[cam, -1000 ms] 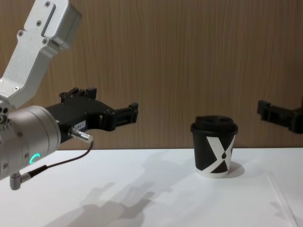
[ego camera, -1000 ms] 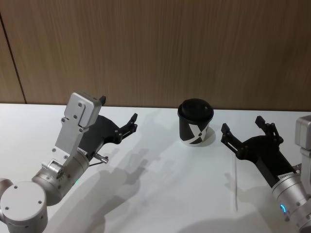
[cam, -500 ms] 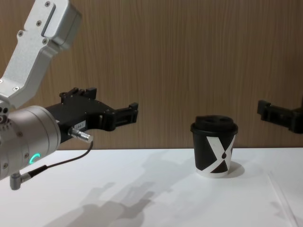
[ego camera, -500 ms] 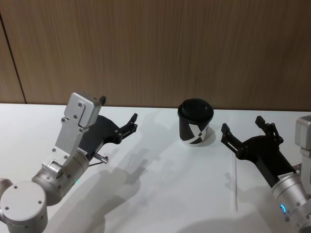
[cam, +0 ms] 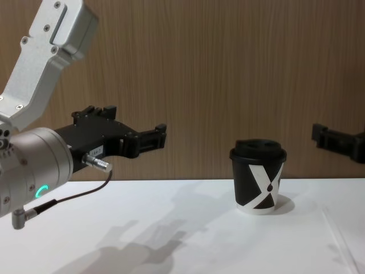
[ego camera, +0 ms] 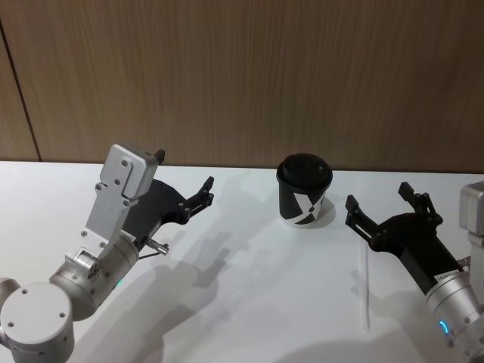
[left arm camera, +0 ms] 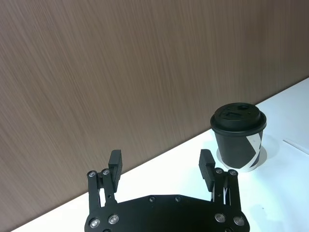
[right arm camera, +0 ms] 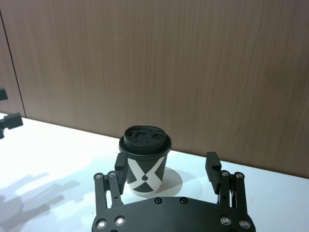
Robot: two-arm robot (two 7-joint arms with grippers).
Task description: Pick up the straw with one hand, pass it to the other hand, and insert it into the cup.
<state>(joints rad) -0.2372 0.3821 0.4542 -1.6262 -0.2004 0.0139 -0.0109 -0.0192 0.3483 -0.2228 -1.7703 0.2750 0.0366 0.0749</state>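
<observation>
Head view: my right gripper [ego camera: 378,195] spread wide, empty, near straw [ego camera: 366,291] lying flat; left gripper [ego camera: 184,168] likewise released; cup [ego camera: 303,193] upright between.

The cup [ego camera: 304,198] was black with a bold white X-like pattern, a white bottom rim and a black lid [ego camera: 304,168]. The straw [ego camera: 366,287] was white against the white table [ego camera: 249,295]. The left claw [left arm camera: 161,163] and the right claw [ego camera: 378,198] were both black, dotted with silver screws [left arm camera: 111,220]. The left arm's housing [ego camera: 121,189] was silver-grey, its ring light [cam: 39,191] green and its cable [cam: 74,197] black. A blue light [ego camera: 441,327] showed on the right arm's silver wrist [ego camera: 457,301]. The wall [ego camera: 242,76] was brown wood grain.
</observation>
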